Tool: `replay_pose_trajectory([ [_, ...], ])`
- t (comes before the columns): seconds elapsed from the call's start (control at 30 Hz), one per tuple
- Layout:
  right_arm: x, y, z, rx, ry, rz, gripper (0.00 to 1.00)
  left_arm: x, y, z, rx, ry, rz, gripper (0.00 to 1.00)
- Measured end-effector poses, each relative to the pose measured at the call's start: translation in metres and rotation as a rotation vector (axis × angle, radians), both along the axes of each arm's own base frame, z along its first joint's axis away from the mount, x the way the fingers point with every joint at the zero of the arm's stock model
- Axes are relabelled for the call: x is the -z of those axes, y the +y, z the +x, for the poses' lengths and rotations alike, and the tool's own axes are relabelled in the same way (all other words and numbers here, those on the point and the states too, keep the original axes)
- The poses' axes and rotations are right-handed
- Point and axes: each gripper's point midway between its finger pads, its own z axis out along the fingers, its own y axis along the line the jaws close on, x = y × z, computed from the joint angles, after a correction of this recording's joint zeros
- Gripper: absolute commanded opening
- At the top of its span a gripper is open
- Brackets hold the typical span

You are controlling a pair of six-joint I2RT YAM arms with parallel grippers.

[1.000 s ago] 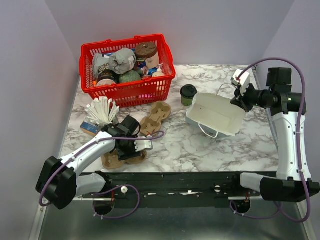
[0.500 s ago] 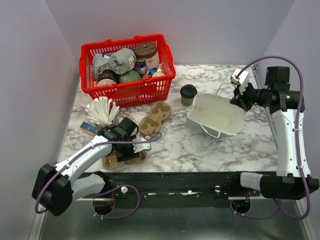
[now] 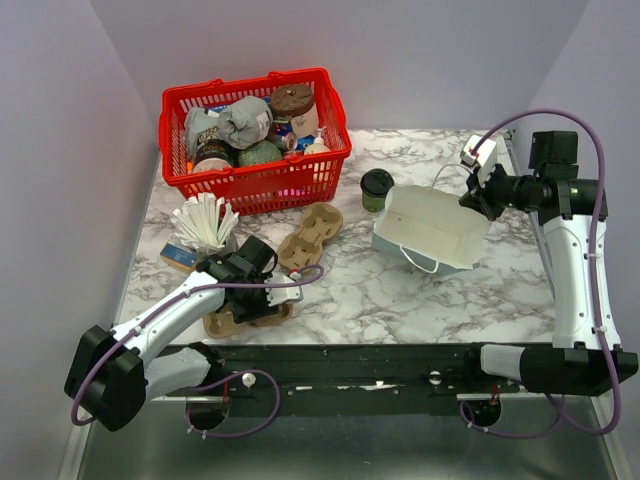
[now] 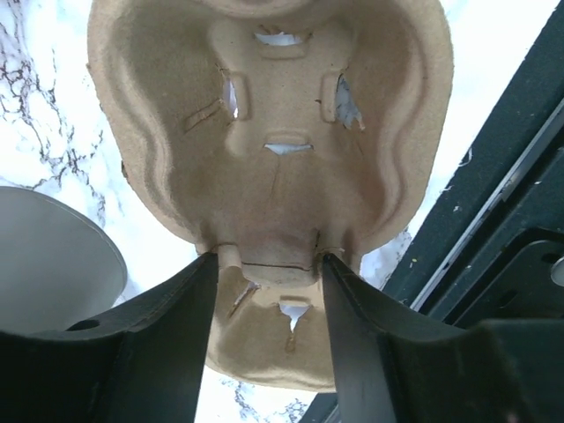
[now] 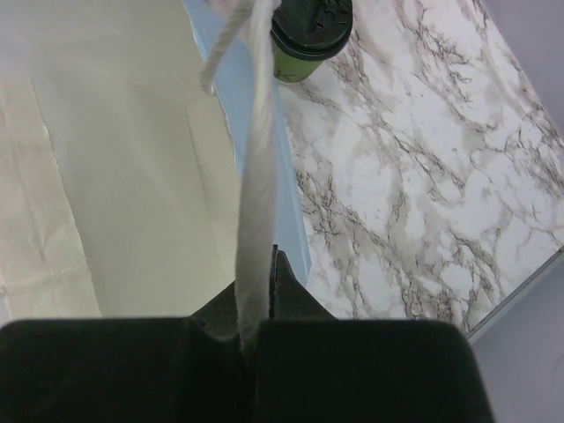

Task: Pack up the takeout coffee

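Little of the packing looks done. At the far left a bundle of white stirrers (image 3: 203, 222) stands near the bench (image 3: 480, 290) edge, and just in front of it the left hand (image 3: 272, 300) is down over a brown cardboard cup carrier (image 3: 232, 318). In the wrist view its two fingers (image 4: 176, 317) stand apart on either side of the carrier's narrow waist (image 4: 273, 176). They seem to meet its edges, but I cannot tell whether they pinch it or only bracket it. A second carrier (image 3: 311, 233) lies beside the red basket (image 3: 255, 180), untouched. Right of that, the coffee cup (image 3: 377, 188) stands upright on the bench with its black lid (image 5: 310, 25) on, just beside the far left corner of the white paper bag (image 3: 430, 230) and outside it. The right hand (image 3: 470, 205) is closed on the bag's handle at its right end, holding it tipped with the mouth open. The bag's inside (image 5: 115, 176) shows nothing in it. By my reading, seating the cup in a carrier and getting it into the bag are both left to do. The left hand hides most of its carrier from above. A grey rounded shape (image 4: 53, 256) at the wrist view's edge is cut off. What the right fingers (image 5: 286, 286) pinch is the bag's white cord handle.
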Motion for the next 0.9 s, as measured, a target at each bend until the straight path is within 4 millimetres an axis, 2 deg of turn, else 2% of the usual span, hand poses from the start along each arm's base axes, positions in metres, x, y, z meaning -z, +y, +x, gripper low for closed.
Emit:
replay_pose_trajectory([
  [0.17, 0.0, 0.0, 0.0, 0.0, -0.001, 0.0, 0.0, 0.0, 0.001, 0.001, -0.005, -0.004, 0.004, 0.45],
  [0.5, 0.001, 0.0, 0.001, 0.001, 0.001, -0.001, 0.0, -0.019, -0.01, 0.01, -0.017, -0.027, -0.04, 0.37],
  [0.7, -0.002, -0.004, 0.003, 0.015, -0.01, -0.018, 0.0, -0.051, -0.035, 0.015, 0.002, -0.023, -0.157, 0.36],
  [0.9, -0.012, -0.008, 0.004, 0.026, -0.043, -0.039, 0.0, -0.095, -0.064, 0.024, 0.045, -0.047, -0.296, 0.36],
])
